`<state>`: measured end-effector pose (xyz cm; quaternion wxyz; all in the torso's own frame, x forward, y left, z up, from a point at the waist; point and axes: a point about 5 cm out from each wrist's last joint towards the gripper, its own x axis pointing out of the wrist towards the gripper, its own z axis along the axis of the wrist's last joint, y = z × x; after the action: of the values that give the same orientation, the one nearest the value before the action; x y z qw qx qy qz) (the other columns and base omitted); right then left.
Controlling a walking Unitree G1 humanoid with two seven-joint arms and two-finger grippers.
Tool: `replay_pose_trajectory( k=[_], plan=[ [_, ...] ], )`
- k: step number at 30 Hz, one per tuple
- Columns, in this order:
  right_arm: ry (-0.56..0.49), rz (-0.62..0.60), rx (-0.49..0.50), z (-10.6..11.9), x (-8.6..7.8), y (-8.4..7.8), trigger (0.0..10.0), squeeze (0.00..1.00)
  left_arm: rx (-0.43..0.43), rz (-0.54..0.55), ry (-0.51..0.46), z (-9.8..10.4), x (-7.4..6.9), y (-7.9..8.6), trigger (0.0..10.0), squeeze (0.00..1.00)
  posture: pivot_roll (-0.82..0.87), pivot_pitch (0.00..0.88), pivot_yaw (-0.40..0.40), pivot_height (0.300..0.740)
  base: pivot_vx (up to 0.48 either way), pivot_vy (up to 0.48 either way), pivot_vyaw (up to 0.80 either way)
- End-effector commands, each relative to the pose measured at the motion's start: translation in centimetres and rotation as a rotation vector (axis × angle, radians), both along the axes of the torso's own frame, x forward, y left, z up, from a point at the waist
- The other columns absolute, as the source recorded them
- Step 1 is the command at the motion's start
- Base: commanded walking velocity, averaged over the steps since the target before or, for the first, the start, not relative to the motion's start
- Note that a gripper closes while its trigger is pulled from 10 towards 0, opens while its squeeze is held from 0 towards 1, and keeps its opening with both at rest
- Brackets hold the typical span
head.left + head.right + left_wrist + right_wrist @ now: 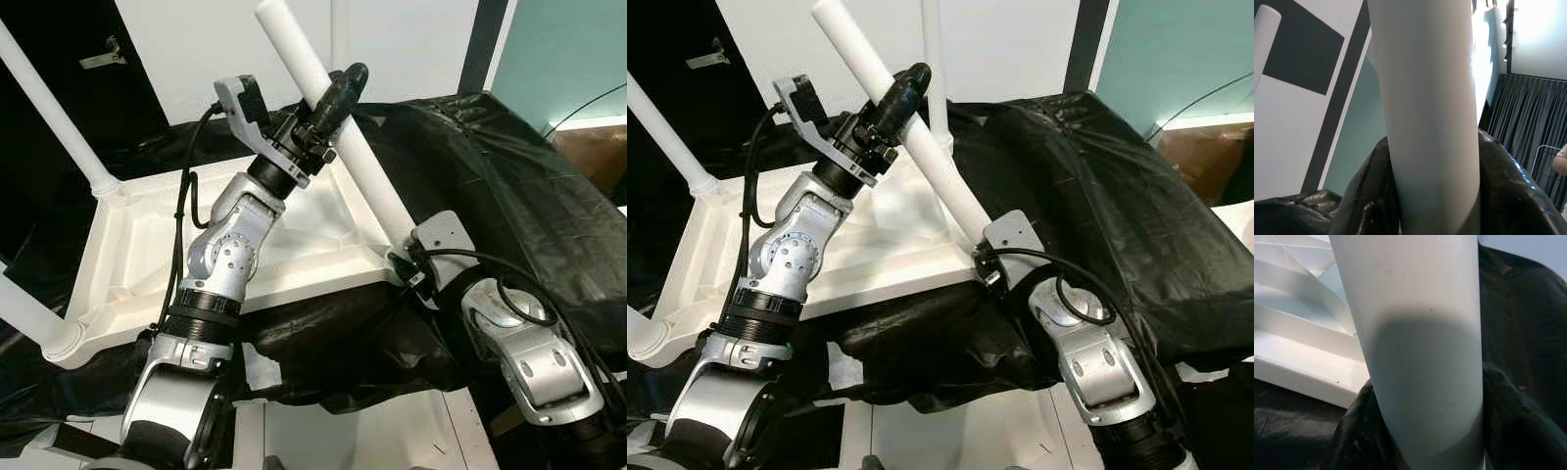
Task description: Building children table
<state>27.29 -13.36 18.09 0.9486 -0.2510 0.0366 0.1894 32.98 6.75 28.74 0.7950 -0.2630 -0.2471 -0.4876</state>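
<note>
1. At the far left, two white legs point(54, 113) already stand in the corner sockets of the upturned white children's table point(137, 255). They are smooth plastic tubes with flared collars at the base. The piece lies underside up on a surface draped in crinkled black plastic sheeting point(509, 166). Its "tabletop" face is turned down and hidden.

2. The table's underside is a shallow moulded tray with raised ribs and a thick rim. It looks stiff and probably light, so a hard push on a leg could slide it over the slick sheeting.

3. The left end effector point(331, 96) is closed around the upper part of the tilted white leg point(367, 166), its black fingers point(1364, 205) pressed to both sides of the tube.

4. That leg is a rigid, round, glossy tube. It likely weighs little but is slippery, so a firm grip across its width, well up the shaft for leverage, suits it.

5. The leg slants down to the table's near right corner, where its foot end meets the rim.

6. The right end effector point(407, 269) is clamped on the leg's lower end just beside that corner; its wrist view shows dark fingers point(1359, 431) hugging the tube with the ribbed underside close behind.
</note>
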Motion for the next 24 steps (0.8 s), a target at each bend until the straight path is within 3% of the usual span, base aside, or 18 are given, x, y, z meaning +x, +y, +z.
replay_pose_trajectory(
  k=[1, 5, 6, 8, 9, 17, 18, 23, 24],
  plan=[
    [-0.045, -0.014, 0.034, 1.1, 0.3, 0.1, 10.0, 1.00, 0.065, -0.176, -0.176, -0.1, -1.3, -0.3, 0.0, 0.00, -0.19, 0.005, 0.074, 0.740, 0.000, 0.000, 0.00],
    [-0.063, 0.000, 0.060, 2.2, 0.1, 0.6, 10.0, 1.00, 0.069, -0.168, -0.173, -0.1, -1.2, -0.3, 0.0, 0.00, -0.19, 0.005, 0.074, 0.740, 0.000, 0.000, 0.00],
    [-0.072, 0.007, 0.062, 2.6, 0.0, 0.9, 10.0, 0.59, 0.073, -0.168, -0.169, -0.2, -1.2, -0.3, 0.0, 0.00, -0.19, 0.004, 0.075, 0.740, 0.000, 0.000, 0.00],
    [-0.078, 0.012, 0.063, 2.8, -0.1, 1.0, 10.0, 0.59, 0.076, -0.168, -0.167, -0.3, -1.2, -0.4, 0.0, 0.00, -0.19, 0.004, 0.075, 0.740, 0.000, 0.000, 0.00],
    [-0.086, 0.020, 0.066, 3.1, -0.1, 1.3, 10.0, 0.00, 0.084, -0.164, -0.162, -0.5, -1.1, -0.4, 0.0, 0.00, -0.19, 0.005, 0.076, 0.740, 0.000, 0.000, 0.00],
    [-0.090, 0.046, 0.084, 4.1, -0.5, 1.9, 10.0, 0.00, 0.091, -0.164, -0.149, -0.8, -0.9, -0.5, 0.0, 0.00, -0.20, 0.005, 0.076, 0.740, 0.000, 0.000, 0.00],
    [-0.071, 0.044, 0.089, 3.8, -0.5, 1.8, 4.8, 0.00, 0.090, -0.163, -0.149, -0.8, -0.8, -0.6, 0.0, 0.00, -0.20, 0.006, 0.075, 0.740, 0.000, 0.000, 0.00],
    [-0.044, 0.039, 0.097, 3.3, -0.4, 1.7, 4.8, 0.00, 0.090, -0.163, -0.150, -0.8, -0.8, -0.6, 0.0, 0.00, -0.20, 0.006, 0.074, 0.740, 0.000, 0.000, 0.00],
    [-0.025, 0.028, 0.098, 2.9, -0.3, 1.5, 0.0, 0.00, 0.088, -0.162, -0.150, -0.8, -0.8, -0.6, 0.0, 0.00, -0.20, 0.006, 0.072, 0.740, 0.000, 0.000, 0.00]
  ],
)
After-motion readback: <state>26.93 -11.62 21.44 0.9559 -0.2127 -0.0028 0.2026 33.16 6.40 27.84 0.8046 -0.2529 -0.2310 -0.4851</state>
